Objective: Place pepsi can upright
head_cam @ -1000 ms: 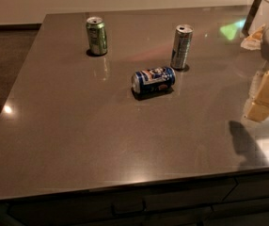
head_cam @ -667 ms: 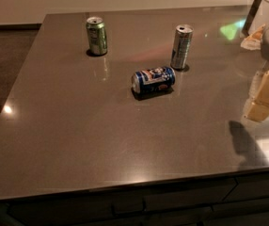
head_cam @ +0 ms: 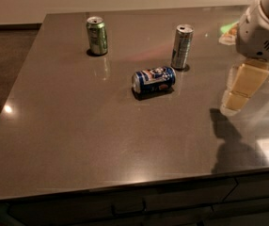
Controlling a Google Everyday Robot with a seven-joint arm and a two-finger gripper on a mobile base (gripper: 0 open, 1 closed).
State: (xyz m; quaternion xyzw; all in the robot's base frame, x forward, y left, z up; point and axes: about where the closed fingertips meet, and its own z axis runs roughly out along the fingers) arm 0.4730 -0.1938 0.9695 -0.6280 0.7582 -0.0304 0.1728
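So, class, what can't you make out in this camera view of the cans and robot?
Arm: cut off by right and top edges.
Gripper, above the table's right side: blurred, details unclear.
Pepsi can, lying sideways: label text blurred.
Green can and silver can: labels too small to read.

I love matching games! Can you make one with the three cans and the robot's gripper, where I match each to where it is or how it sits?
Things:
1. pepsi can
2. green can
3. silver can
4. gripper

Places and states:
A. standing upright near the far left of the table
B. up over the right side of the table
C. lying on its side in the middle
D. standing upright just behind the pepsi can, a bit to the right

Right pairs: 1-C, 2-A, 3-D, 4-B.
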